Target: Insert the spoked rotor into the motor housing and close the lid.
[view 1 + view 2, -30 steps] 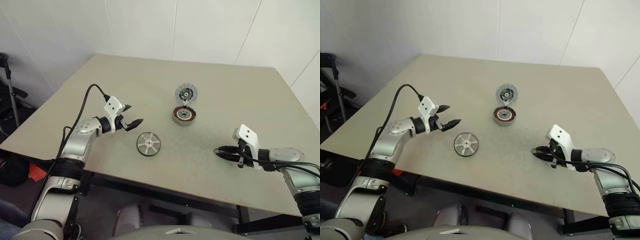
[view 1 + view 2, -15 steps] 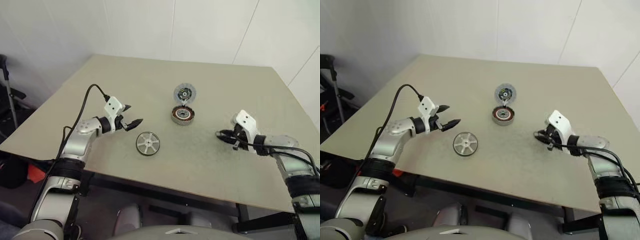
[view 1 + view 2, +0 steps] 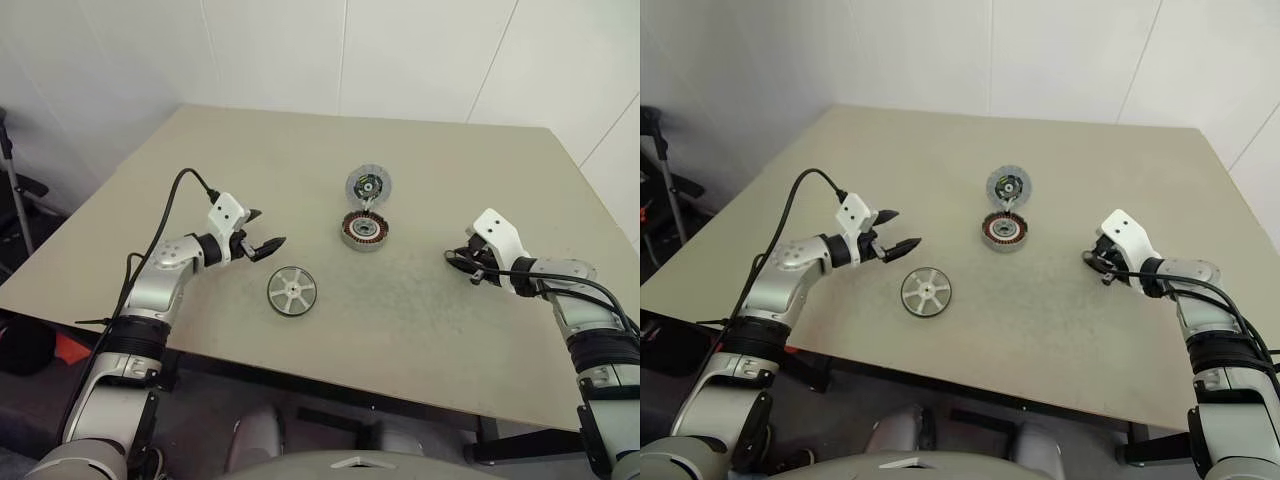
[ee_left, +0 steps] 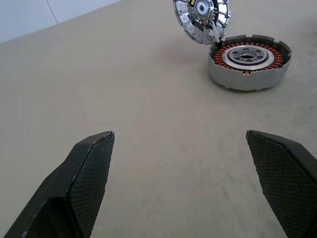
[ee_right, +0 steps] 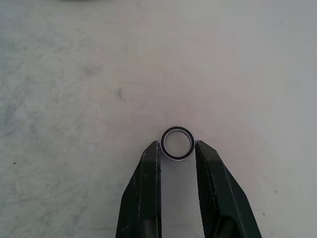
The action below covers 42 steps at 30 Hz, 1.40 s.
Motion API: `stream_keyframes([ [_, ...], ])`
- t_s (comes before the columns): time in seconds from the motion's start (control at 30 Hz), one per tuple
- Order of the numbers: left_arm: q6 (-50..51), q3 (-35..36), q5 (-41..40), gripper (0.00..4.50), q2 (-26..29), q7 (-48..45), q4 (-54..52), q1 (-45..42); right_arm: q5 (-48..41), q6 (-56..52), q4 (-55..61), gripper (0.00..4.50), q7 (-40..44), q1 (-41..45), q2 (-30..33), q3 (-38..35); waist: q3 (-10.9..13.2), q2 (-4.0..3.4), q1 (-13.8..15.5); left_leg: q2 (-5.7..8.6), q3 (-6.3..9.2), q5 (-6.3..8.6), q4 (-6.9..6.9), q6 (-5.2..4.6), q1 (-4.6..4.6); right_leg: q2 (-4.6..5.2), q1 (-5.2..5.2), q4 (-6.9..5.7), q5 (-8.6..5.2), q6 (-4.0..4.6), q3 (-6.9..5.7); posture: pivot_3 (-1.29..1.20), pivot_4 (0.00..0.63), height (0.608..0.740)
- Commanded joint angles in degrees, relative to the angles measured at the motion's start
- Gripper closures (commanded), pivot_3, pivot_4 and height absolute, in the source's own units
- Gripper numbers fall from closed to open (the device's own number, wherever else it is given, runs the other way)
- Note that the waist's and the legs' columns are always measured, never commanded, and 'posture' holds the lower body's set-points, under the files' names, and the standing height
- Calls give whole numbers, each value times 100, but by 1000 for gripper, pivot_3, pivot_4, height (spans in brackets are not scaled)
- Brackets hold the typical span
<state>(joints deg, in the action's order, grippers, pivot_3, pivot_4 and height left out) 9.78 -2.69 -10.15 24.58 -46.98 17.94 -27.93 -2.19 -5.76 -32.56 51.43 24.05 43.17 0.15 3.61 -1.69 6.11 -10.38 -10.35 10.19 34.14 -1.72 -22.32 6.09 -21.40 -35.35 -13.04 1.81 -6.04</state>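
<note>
The right claw (image 5: 177, 148) pinches a small ring (image 5: 177, 143) over the desk (image 3: 430, 320). The left claw (image 3: 262, 232) gapes near the rotor (image 3: 292, 290); the housing (image 3: 366, 230) sits with its lid (image 3: 368, 185) up.

One spoked rotor (image 3: 291, 290), one motor housing (image 3: 366, 231), one lid (image 3: 368, 185), one small ring (image 5: 177, 144).
</note>
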Motion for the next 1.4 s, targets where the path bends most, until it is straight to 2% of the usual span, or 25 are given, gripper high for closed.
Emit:
stream_keyframes([
  [0.03,-97,117,-33,0,43,37,-82,-60,-52,-123,-33,3832,100,149,83,-75,0,0,-3,1,0,0,2,1,0,0,2,0,0,-1,1,0,0,740],
  [0.07,-98,120,-34,0,46,36,-77,-65,-55,-151,-20,3832,157,144,103,-61,0,0,-1,0,0,0,3,1,2,0,5,0,-1,-2,1,0,0,740],
  [0.1,-100,122,-33,0,48,38,-75,-66,-45,-158,9,3074,224,116,133,-36,0,1,0,0,1,-1,4,2,6,0,10,0,-1,-3,1,0,0,740],
  [0.13,-106,123,-30,0,51,38,-64,-71,24,-121,76,2857,242,79,174,14,0,1,0,0,1,-1,4,2,13,0,15,0,-2,-4,1,0,0,740],
  [0.27,-114,123,-29,0,50,38,-57,-69,98,80,250,1517,83,68,181,-14,1,2,-15,-1,1,-2,4,4,24,0,22,0,-4,-7,2,0,0,740],
  [0.53,-119,115,-23,0,38,49,-55,-64,-261,47,1351,1517,867,186,310,-11,2,1,-31,-2,1,-2,0,4,18,-1,14,0,-3,-7,2,0,0,740],
  [0.7,-135,56,-18,0,-37,47,17,-147,57,344,1409,1517,1561,1076,247,595,2,1,-64,-4,0,-3,0,5,19,-1,11,-4,-3,-7,2,0,0,740],
  [0.83,-162,-10,7,0,-175,73,43,-162,481,902,470,1517,2064,2143,-271,1355,4,6,-60,-6,1,-4,4,7,23,-1,13,-13,-3,-6,2,0,0,740],
  [1.03,-129,-64,26,0,-341,137,-106,-57,1275,1947,-1848,1517,1829,3399,-1259,2060,6,9,-55,-2,1,-4,6,8,-12,0,-20,-20,-2,-3,2,0,0,740],
  [1.13,-93,-62,16,0,-356,185,-220,14,1740,2425,-2799,1517,1543,3743,-1576,2350,6,9,-54,-2,2,-5,21,5,-87,1,-91,-43,0,1,2,0,0,740],
  [1.23,-30,-12,-5,0,-309,261,-387,144,1943,2777,-3270,1517,1553,3946,-1756,2458,6,8,-59,-4,3,-1,44,-6,-132,1,-135,-64,-2,8,2,0,0,740],
  [1.4,62,41,-49,0,-218,328,-640,345,2159,2966,-3763,1517,1394,4145,-1888,2451,6,9,-72,-14,2,16,93,-16,-142,3,-156,-119,-16,31,5,0,0,740],
])
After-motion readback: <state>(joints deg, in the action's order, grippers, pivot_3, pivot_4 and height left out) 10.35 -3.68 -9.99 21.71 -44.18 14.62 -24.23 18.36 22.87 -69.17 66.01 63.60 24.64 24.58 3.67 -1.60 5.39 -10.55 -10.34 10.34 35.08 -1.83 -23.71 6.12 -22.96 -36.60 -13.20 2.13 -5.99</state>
